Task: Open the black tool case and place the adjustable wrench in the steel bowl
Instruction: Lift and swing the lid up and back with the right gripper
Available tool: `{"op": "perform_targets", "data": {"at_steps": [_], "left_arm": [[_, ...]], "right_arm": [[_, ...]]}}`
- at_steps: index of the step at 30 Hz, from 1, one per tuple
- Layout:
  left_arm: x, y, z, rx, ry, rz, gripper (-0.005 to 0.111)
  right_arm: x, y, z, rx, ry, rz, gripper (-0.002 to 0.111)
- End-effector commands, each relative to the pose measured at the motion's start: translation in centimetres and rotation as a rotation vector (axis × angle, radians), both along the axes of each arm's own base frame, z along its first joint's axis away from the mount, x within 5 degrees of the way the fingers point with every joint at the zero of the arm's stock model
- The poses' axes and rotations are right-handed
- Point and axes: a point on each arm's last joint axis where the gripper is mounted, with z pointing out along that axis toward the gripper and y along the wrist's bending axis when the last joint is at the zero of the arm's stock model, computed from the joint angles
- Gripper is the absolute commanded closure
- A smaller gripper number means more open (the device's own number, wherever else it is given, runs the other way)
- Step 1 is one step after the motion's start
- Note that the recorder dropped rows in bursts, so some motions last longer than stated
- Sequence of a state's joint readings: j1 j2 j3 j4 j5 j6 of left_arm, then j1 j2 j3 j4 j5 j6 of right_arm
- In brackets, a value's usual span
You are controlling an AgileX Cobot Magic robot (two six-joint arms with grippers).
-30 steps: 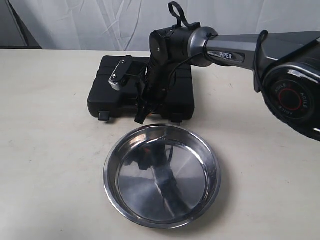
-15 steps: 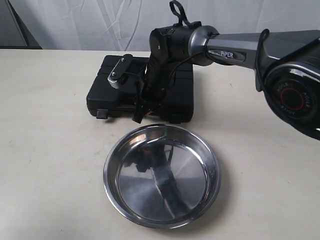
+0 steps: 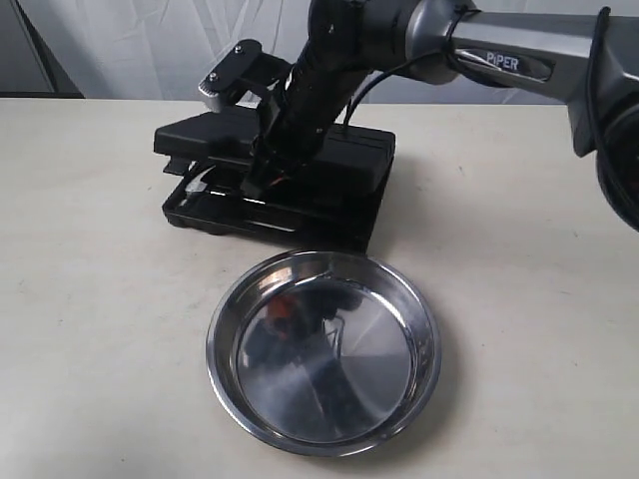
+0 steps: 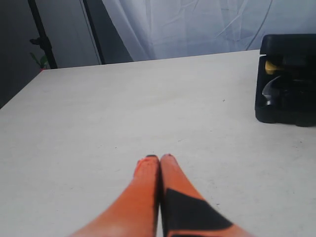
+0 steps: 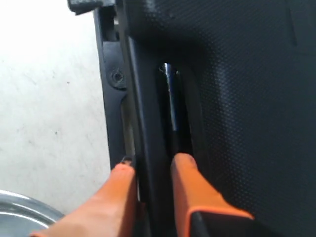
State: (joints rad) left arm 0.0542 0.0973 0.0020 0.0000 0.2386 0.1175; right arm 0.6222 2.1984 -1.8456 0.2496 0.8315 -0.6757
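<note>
Round, shiny stainless steel bowl (image 3: pixel 214 351) on the pale table (image 3: pixel 100 299), just in front of the rectangular black moulded-plastic tool case (image 3: pixel 344 165). The case lid stands ajar above its base. Right claw (image 5: pixel 152 165) narrowly parted, pinching the lid's front edge, one orange finger in the handle slot. Its arm reaches over the case from the right, wrist bent steeply down. Left claw (image 4: pixel 159 159) closed and empty, held well above the table, well apart from the case.
</note>
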Motion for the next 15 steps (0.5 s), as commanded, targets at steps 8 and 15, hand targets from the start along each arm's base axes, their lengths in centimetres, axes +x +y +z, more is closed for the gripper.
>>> {"op": "perform_targets", "data": {"at_steps": [8, 15], "left_arm": [[0.0, 0.0, 0.2, -0.005, -0.014, -0.006, 0.106], [0.0, 0.0, 0.2, -0.005, -0.014, -0.006, 0.106]], "right_arm": [[0.6, -0.2, 6.7, 0.276, -0.167, -0.22, 0.109], [2.4, -3.0, 7.3, 0.232, -0.236, -0.283, 0.109]]}}
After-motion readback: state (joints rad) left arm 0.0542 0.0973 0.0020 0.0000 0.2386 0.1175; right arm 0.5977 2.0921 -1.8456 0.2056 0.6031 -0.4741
